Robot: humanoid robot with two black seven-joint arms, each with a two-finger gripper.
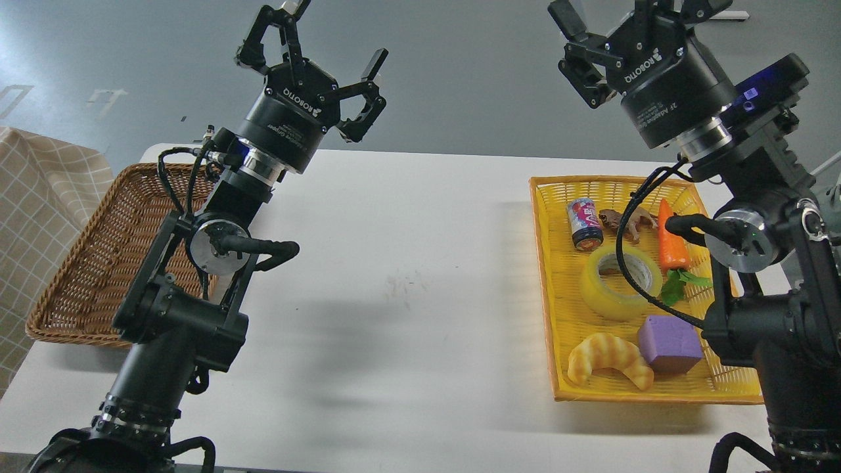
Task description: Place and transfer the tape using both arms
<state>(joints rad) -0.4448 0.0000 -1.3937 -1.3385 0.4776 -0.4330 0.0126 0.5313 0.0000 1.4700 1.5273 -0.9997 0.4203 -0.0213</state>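
Tape point(621, 282): flat in yellow tray point(545, 263), near the middle.
L gripper point(328, 49): fingers apart, empty.
R gripper point(631, 16): apart, empty.
Risk: croissant point(608, 361), carrot point(671, 236) close; could snag.

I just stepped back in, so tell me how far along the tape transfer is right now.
Nothing looks done yet: the tape lies in the yellow basket among the other items. Nothing is in hand; the left gripper and right gripper are raised, fingers open and empty. Picking, handing over and placing all remain.

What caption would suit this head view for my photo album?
Both arms raised, left gripper and right gripper open, tape waiting in the yellow basket.
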